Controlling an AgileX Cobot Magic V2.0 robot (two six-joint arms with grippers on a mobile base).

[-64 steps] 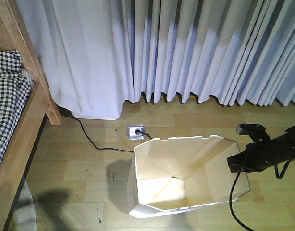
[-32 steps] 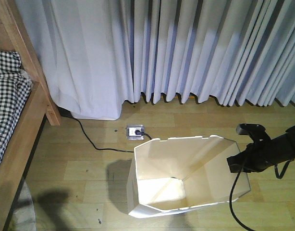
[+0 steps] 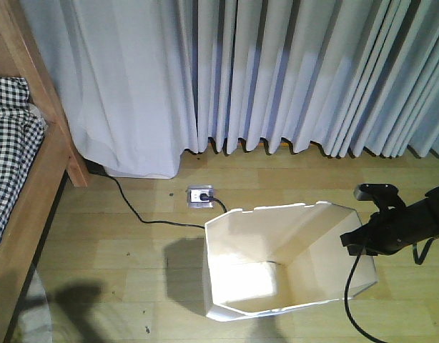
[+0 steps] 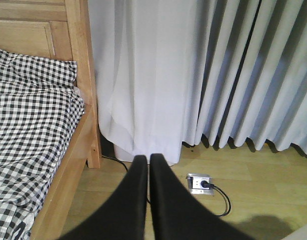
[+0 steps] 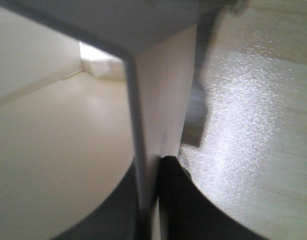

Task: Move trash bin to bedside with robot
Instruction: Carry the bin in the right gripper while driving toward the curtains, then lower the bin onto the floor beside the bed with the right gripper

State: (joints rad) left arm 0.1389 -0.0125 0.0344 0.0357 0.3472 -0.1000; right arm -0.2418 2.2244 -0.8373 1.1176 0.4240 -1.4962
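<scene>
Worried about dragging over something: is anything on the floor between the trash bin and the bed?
Yes: a black cable lies across the floor between the trash bin and the bed, running from a floor socket near the bin's far rim toward the bedpost.

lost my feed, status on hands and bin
Right hand shut on bin rim. Left hand shut, empty. Bin short of bed; cord lies between.

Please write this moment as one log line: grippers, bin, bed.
left gripper: shut, empty | right gripper: shut on bin wall | bin: upright on floor, apart from bed
</scene>
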